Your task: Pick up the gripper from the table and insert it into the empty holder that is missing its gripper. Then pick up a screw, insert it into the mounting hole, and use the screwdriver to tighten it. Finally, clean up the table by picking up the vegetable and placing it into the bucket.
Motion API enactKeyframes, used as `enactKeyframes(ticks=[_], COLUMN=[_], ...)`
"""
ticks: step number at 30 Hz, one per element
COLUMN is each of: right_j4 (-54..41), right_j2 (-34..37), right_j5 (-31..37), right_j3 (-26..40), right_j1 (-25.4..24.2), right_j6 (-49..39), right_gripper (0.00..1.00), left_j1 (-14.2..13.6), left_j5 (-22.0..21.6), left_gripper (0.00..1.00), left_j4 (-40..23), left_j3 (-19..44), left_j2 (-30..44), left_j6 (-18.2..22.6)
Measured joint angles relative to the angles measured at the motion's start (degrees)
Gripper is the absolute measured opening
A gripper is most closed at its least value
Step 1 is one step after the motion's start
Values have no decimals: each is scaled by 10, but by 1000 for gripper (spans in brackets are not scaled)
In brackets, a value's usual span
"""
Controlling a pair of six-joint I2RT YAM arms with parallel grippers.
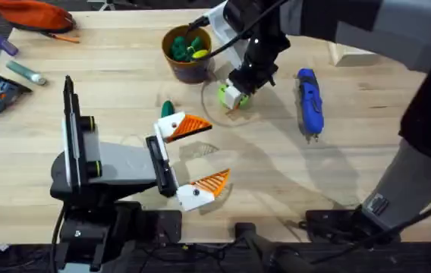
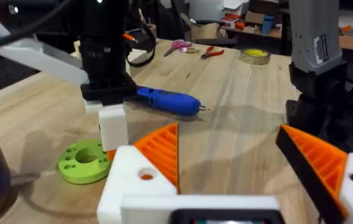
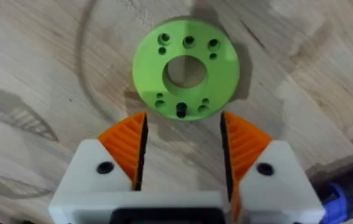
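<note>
Because the right gripper (image 3: 183, 149) hangs tip-down just over the lime-green disc (image 3: 186, 67), its orange pads (image 3: 130, 146) stand apart with nothing between them, which looks like a pose for picking something small off the disc or the wood beside it. Seen from the left wrist, its white fingers (image 2: 113, 127) come down at the disc's edge; whether they touch it cannot be told. No loose orange block or screw can be made out around the disc.

Just beyond that gripper the bucket (image 1: 187, 54) stands on the table, green and yellow pieces already inside it, close enough to take anything lifted from here. On the gripper's other side the blue screwdriver (image 1: 310, 102) lies flat on the wood, bit pointing toward the near edge, near but apart, probably parked for the tightening step.

Farther toward the near edge, the left gripper (image 1: 193, 158) rests low with its fingers spread wide and empty. A small dark green piece (image 1: 168, 108), likely the vegetable, lies just beside its upper finger.
</note>
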Motion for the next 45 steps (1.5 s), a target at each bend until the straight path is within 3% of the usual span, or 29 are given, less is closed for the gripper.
enactKeyframes(ticks=[8, 24, 45], right_j4=[20, 19, 19], right_j2=[5, 12, 12], right_j5=[-1, 4, 2], right_j3=[0, 3, 4], right_j1=[2, 3, 10], right_j6=[2, 3, 3], right_gripper=[564, 324, 142], left_j1=[0, 0, 0], left_j5=[0, 0, 0], left_gripper=[985, 986, 985], left_j4=[0, 0, 0], left_j3=[0, 0, 0], left_j2=[0, 0, 0], left_j6=[0, 0, 0])
